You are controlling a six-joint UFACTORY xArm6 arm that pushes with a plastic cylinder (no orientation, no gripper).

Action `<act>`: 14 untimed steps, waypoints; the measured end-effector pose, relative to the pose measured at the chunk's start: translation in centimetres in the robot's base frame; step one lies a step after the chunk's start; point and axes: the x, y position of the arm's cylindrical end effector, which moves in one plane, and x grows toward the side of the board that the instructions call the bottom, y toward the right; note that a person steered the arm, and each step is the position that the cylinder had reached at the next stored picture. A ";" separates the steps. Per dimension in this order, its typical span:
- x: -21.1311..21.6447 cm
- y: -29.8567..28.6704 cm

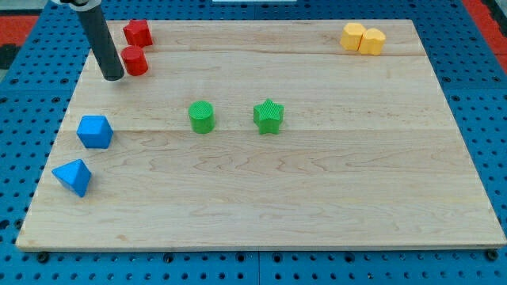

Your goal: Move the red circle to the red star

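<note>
Red circle [135, 60] sits far left, just below the red star [138, 32], maybe touching | my tip [114, 77] is just left of the circle | no claw here, nothing held | job looks nearly done

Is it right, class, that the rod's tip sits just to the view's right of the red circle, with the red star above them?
Not quite. The camera view shows my tip just to the view's left of the red circle, not its right. The red star does sit above them.
</note>
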 end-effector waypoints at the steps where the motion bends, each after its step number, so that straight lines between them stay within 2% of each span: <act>1: -2.7 1.1; 2: -2.2 2.9; 3: 0.3 4.4; 4: -1.0 5.4; 5: -4.2 3.9; 6: -5.5 3.2; 12: -5.2 2.7; 13: -3.3 5.3; 14: -3.2 5.8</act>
